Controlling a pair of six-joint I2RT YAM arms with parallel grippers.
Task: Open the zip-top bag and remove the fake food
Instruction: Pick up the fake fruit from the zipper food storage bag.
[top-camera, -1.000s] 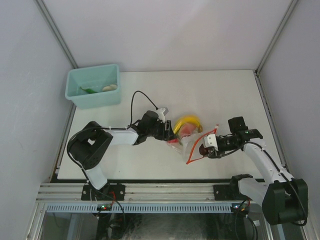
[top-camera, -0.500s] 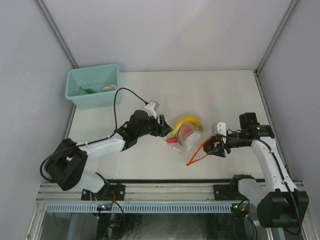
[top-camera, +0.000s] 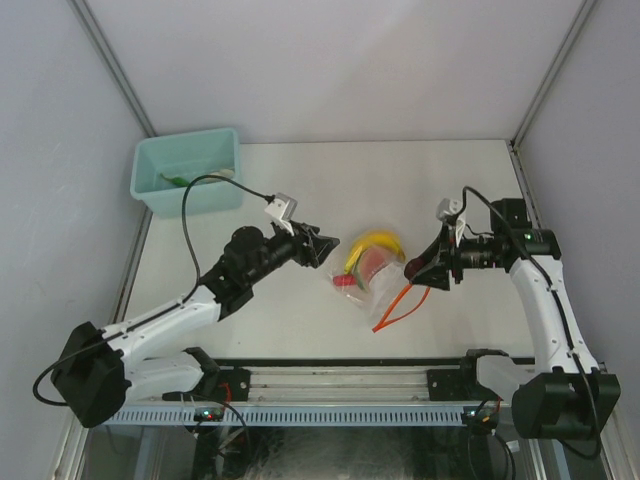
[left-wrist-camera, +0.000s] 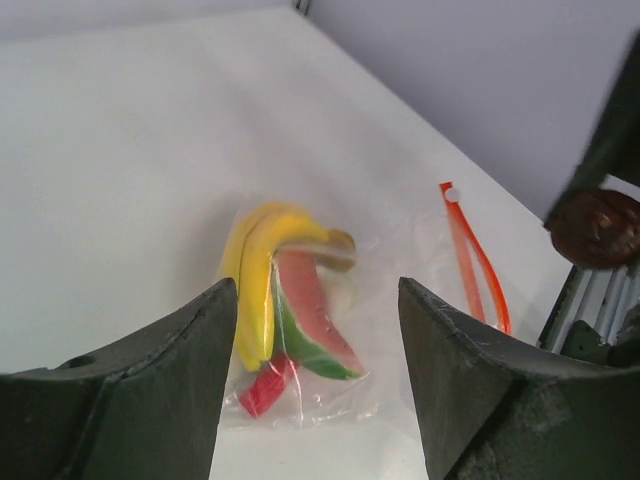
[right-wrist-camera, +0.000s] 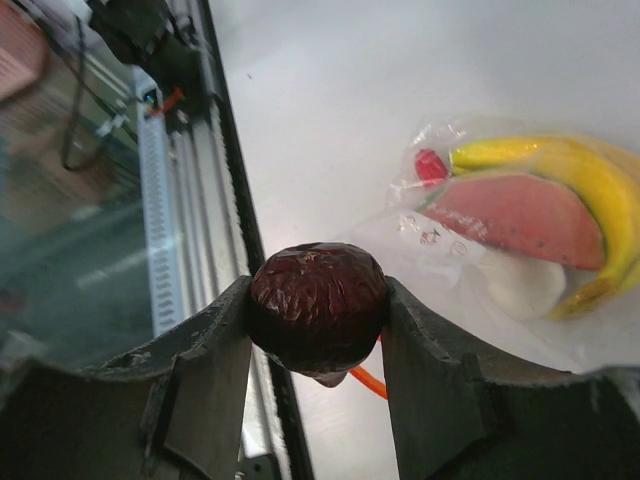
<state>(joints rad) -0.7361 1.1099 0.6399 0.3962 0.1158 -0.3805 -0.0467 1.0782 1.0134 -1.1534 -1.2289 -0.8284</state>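
Top view: the zip-top bag (top-camera: 368, 288) lies flat near the centre of the white surface (top-camera: 400, 180), between the two sets of jaws. Its red-orange zip strip (top-camera: 398, 303) runs along the bag's right edge toward the near side, and its two halves are parted in a narrow loop. The fake food (top-camera: 370, 258) shows through the plastic: the banana (top-camera: 372, 243) lies at the far end, with the watermelon slice (top-camera: 374, 264) touching it on the near side. The left jaws, on the left arm (top-camera: 170, 318), stand released just left of the bag and do not touch it. The right jaws, on the right arm (top-camera: 545, 310), sit just right of the bag. The teal bin (top-camera: 190, 198) stands at the far left corner, well apart from the bag. Left wrist view: the left jaws are spread with nothing between them. Beyond them the bag holds the banana, the watermelon slice and a small red piece (left-wrist-camera: 265, 385), all touching. The zip strip lies to their right. Right wrist view: the right jaws are clenched on a dark brown round piece (right-wrist-camera: 318, 300), wrinkled and glossy, outside the bag. Beyond it the bag also contains a whitish piece (right-wrist-camera: 525, 285), just beside the slice.
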